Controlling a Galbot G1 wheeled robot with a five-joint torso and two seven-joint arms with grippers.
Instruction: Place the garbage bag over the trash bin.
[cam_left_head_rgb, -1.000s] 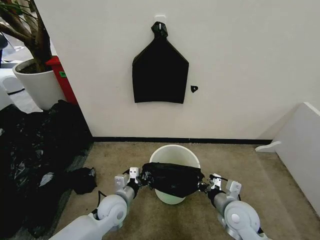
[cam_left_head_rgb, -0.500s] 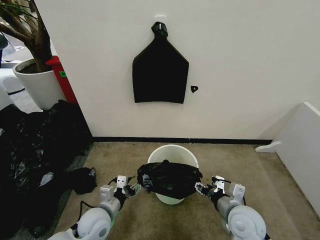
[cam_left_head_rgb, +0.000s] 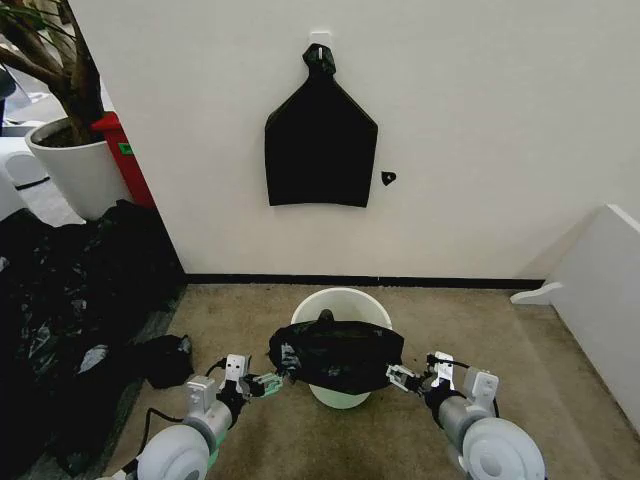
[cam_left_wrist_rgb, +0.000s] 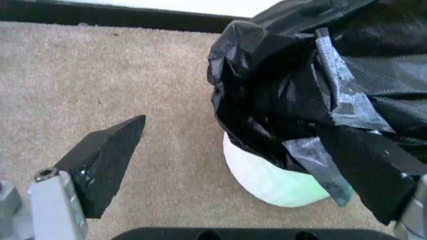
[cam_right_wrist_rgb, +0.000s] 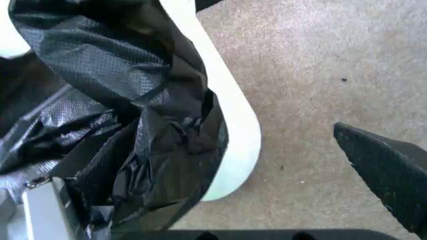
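Garbage bag (cam_left_head_rgb: 338, 354) draping over near rim of trash bin (cam_left_head_rgb: 345, 302) on carpet (cam_left_head_rgb: 560, 400). Left gripper (cam_left_head_rgb: 268, 381) and right gripper (cam_left_head_rgb: 398, 378) flanking bag, jaws spread apart, one finger of each touching plastic.

"What's the left gripper (cam_left_wrist_rgb: 233, 165) doing?"
"Fingers spread apart, one against the garbage bag (cam_left_wrist_rgb: 300, 85). The bag's draped over the trash bin (cam_left_wrist_rgb: 273, 177) on the carpet (cam_left_wrist_rgb: 100, 80)."
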